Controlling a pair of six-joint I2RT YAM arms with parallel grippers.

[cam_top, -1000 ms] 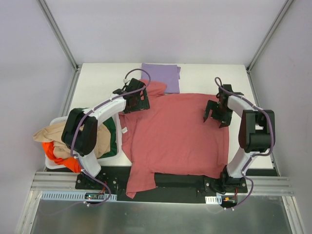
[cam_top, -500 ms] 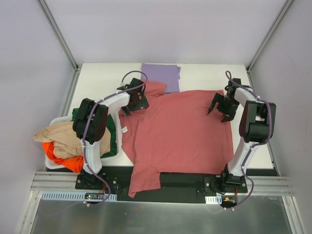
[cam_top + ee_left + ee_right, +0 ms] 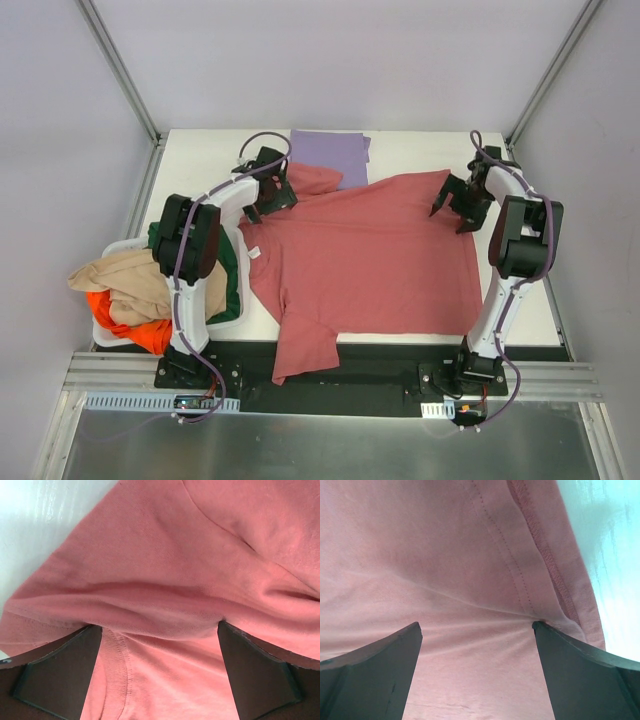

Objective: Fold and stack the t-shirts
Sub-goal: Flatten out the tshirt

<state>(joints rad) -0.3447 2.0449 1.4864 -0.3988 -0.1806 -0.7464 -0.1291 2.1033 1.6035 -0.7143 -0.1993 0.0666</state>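
A salmon-red t-shirt lies spread flat across the middle of a white table, neck end to the left and hem to the right. One sleeve trails off the near edge over the black base rail. In the last second the whole shirt has slid toward the far side. Less of it now hangs over the near edge, and its far edge has drawn up just beside a folded purple t-shirt at the far middle, with the far sleeve touching or slightly overlapping it. Both arms have reached farther out with it. The left gripper sits on the far left of the shirt by the shoulder, and the right gripper on the far right corner by the hem. In each wrist view the jaws stand wide apart, and the fingertips press down into the cloth. Taut creases run between them, and nothing is pinched. This looks like dragging and flattening rather than a lift, so the shirt is being squared up on the table and no fold has been made yet. To the left, a white bin holds beige, orange and green garments, probably waiting their turn.
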